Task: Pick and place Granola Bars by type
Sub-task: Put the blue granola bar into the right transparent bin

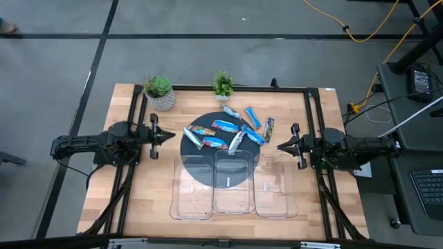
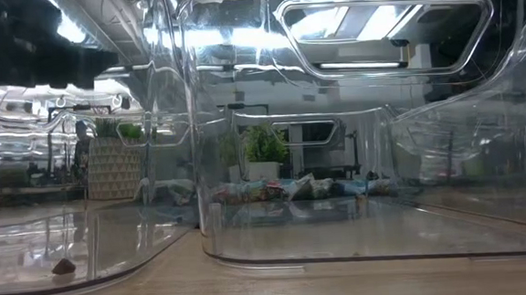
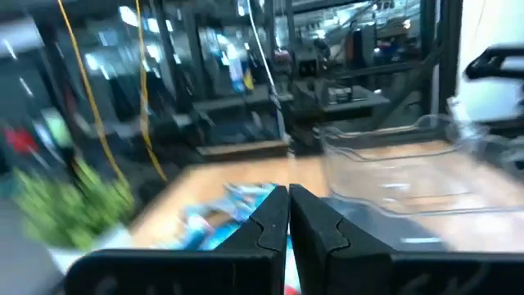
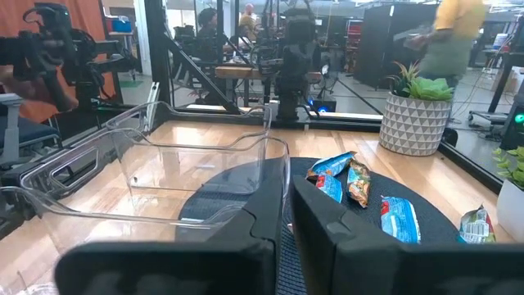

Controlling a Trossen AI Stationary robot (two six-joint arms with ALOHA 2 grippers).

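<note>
Shiny blue-wrapped granola bars [image 1: 225, 131], mid-worktop [image 1: 111, 187]: left claw [image 1: 170, 136] and right claw [image 1: 279, 146] are waiting pressed together, empty; spread one claw before descending on a single bar.

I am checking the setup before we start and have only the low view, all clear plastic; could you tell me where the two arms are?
Observer: Both wait at the table's sides: left gripper and right gripper, fingers shut, holding nothing.
Operator: Thank you. Where do the granola bars lie?
Observer: Scattered on a dark round mat, the granola bars sit between the grippers.
Operator: How many trays are there?
Observer: Three clear trays stand side by side, partly over the mat's near edge.
</note>
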